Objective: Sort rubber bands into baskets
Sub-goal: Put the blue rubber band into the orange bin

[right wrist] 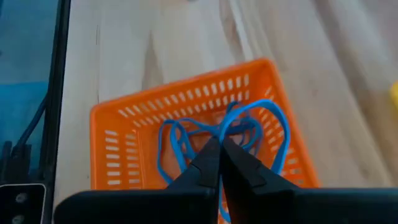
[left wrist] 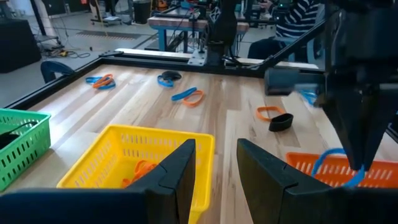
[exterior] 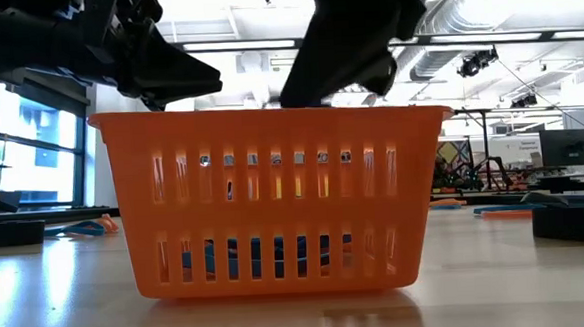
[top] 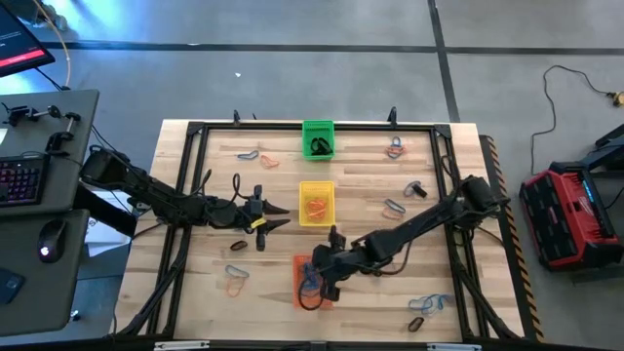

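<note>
My right gripper (right wrist: 221, 146) hangs over the orange basket (right wrist: 124, 118), fingers pinched tight on a blue rubber band (right wrist: 273, 121) whose loop dangles into the basket onto other blue bands lying there. My left gripper (left wrist: 214, 165) waits beside the yellow basket (left wrist: 134, 140), fingers parted and empty. As I judge it, sorting is partly done: orange bands lie in the yellow basket, dark ones in the green basket (top: 317, 137), blue in the orange one. Plenty remain scattered on the table (top: 370, 185), near both side rails and the far corners. The basket walls sit close below my fingers, so I'd lift straight up; the table elsewhere gives open room.
</note>
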